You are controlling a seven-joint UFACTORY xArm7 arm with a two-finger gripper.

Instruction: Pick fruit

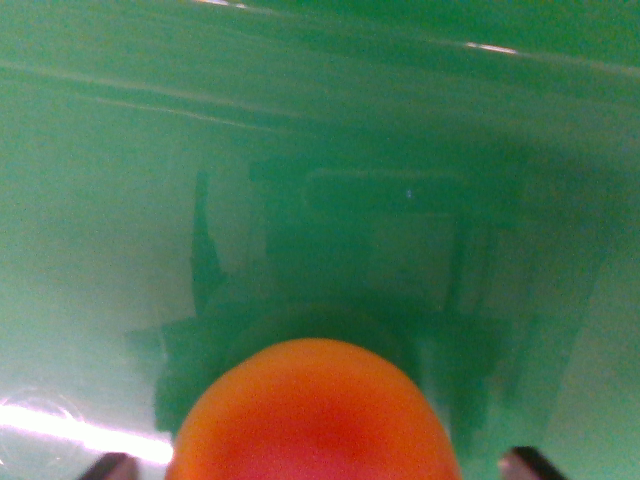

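Observation:
A round orange fruit with a reddish patch fills the bottom middle of the wrist view, close to the camera and blurred. It lies on a glossy green surface. Only the dark tips of my gripper show, one fingertip at the bottom left and the other fingertip at the bottom right. The fruit sits between them with a gap of green on each side, so the jaws stand open around it without touching it. The fruit's lower part is cut off by the frame edge.
The green surface reflects a dark shape of the arm just beyond the fruit. A bright glare streak lies at the lower left, and a raised green rim or wall crosses the top.

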